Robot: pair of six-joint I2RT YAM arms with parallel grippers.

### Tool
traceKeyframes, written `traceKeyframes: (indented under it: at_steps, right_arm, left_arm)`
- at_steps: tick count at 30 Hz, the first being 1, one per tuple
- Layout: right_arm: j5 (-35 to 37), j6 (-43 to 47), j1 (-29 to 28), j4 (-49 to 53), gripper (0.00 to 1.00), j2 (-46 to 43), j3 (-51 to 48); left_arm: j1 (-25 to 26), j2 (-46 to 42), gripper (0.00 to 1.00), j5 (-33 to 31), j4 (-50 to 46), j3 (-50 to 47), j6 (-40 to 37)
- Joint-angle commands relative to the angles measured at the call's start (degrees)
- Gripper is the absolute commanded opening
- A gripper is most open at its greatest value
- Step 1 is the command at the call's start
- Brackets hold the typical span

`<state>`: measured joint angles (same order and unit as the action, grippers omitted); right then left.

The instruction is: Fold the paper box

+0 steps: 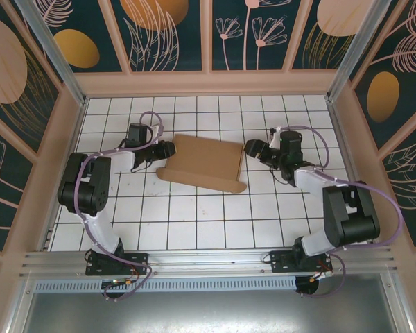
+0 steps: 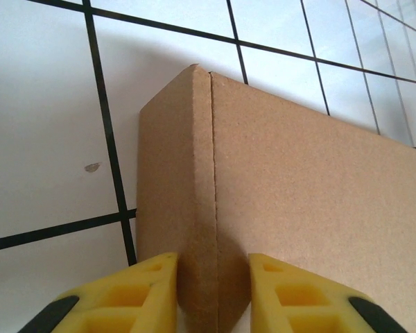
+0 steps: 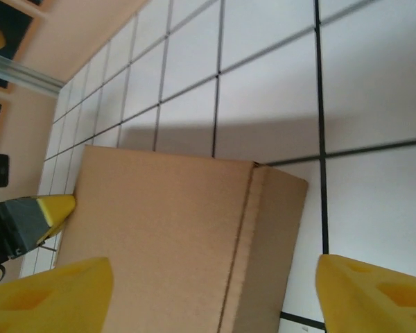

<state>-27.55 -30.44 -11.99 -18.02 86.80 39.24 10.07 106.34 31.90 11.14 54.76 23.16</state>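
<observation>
Starting at the near edge, the arm bases [image 1: 114, 262] are seen bolted down, with bare white tiled table [image 1: 194, 222] just ahead of them. Further out, the paper box [image 1: 204, 161] is found lying mid-table, long axis run left to right, with the right end swung a touch nearer. A curled lip is shown along its near long edge. At its left short end the left gripper [image 2: 213, 269] is set narrow, yellow fingers [image 2: 163, 277] placed either side of a folded crease. Whether it's actually pinched can't be told. At the right end the right gripper [image 3: 215, 281] is held wide, with the box's corner framed between its fingers.
</observation>
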Motion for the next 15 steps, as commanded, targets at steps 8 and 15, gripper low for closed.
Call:
traceKeyframes:
  at_steps: [8,15]
  right_arm:
    - [-8.82,-1.43,-0.11,-3.25,0.91,9.71,3.29]
    - [-11.54,-2.77,-0.36,-5.08,0.91,12.85,2.94]
  left_arm:
    - [-3.52,7.39,0.22,8.82,-3.05,-1.07,0.07]
    - [-5.73,10.87,0.2,11.42,-2.76,-0.8,1.19]
